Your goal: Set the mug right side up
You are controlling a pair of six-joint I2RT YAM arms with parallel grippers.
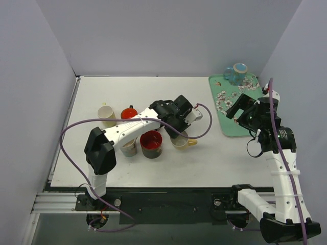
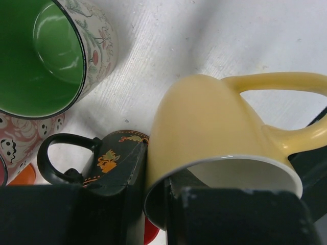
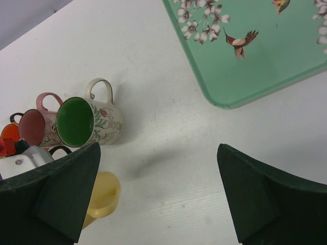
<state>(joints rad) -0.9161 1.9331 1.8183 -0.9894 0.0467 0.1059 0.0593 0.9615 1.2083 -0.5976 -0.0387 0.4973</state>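
left jaws pinching yellow mug by its rim wall, right jaws spread, idle; glazed rim could slip mid-turn, knocking black mug just beside.

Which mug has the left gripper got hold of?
The plain pale yellow mug, upright, its rim pinched by the left gripper; the floral green-lined mug and black mug are not held.

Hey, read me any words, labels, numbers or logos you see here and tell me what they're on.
None: no readable text in any view.
The floral mug, the black mug and the tray carry only pictures; the yellow mug is plain.
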